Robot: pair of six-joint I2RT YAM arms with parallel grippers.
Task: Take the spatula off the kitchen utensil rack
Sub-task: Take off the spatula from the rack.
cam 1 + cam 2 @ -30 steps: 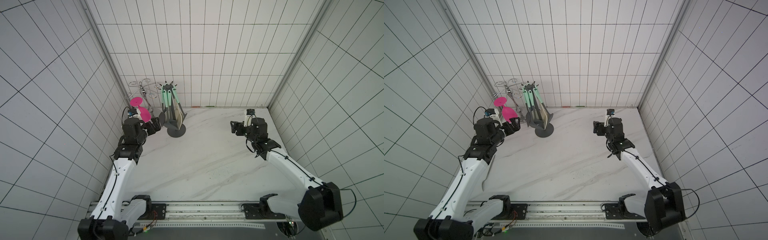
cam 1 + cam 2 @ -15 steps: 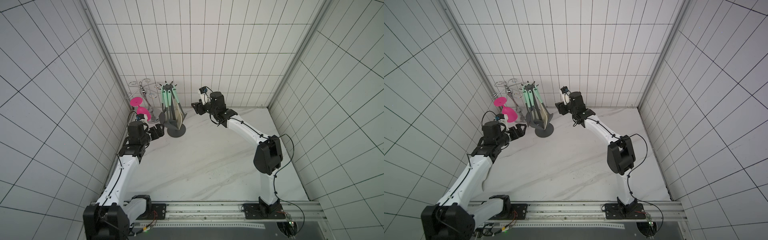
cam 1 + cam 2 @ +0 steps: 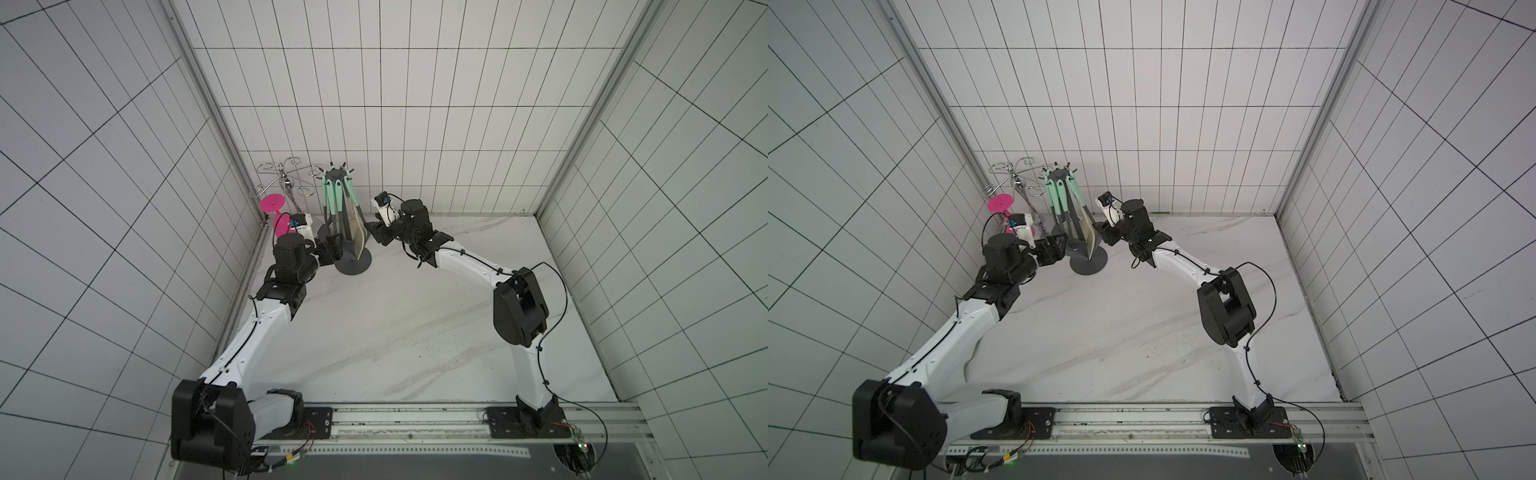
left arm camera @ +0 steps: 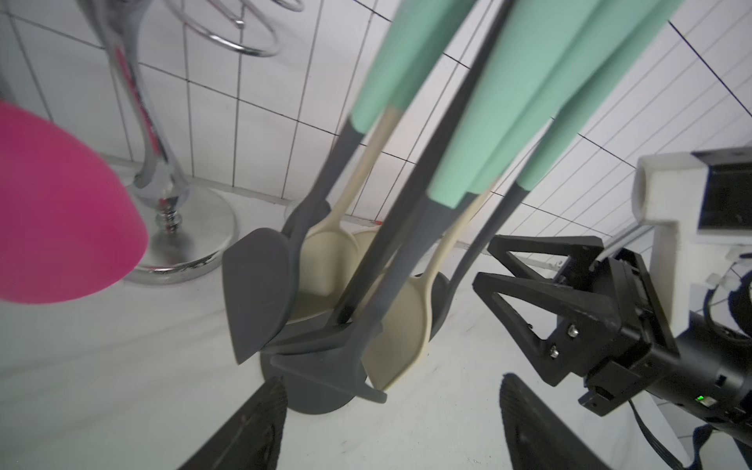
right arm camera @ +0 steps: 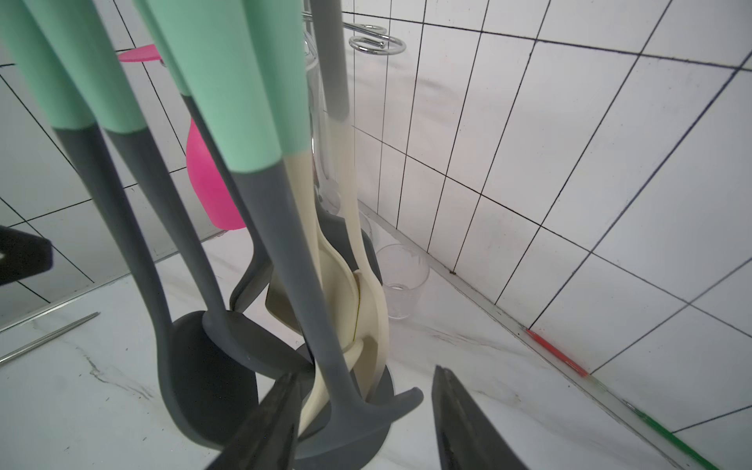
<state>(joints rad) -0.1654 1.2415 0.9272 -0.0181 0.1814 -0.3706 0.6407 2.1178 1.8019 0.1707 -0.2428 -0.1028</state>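
Note:
The kitchen utensil rack stands at the back left, a dark grey pole on a round base. Several utensils with mint-green handles hang from its hooks. My right gripper is at the rack's right side and open. A grey flat-bladed spatula hangs between its fingers; neither finger clearly touches it. My left gripper is open at the rack's left side, with nothing between its fingers. A grey blade hangs just ahead of it.
A chrome curly-wire glass holder with a pink glass stands in the back left corner, close behind my left wrist. A clear tumbler sits by the back wall behind the rack. Both walls are near.
My right arm has swung from the table's right side over to the rack, and its jaws have narrowed. My left gripper has moved right toward the rack and narrowed a little.

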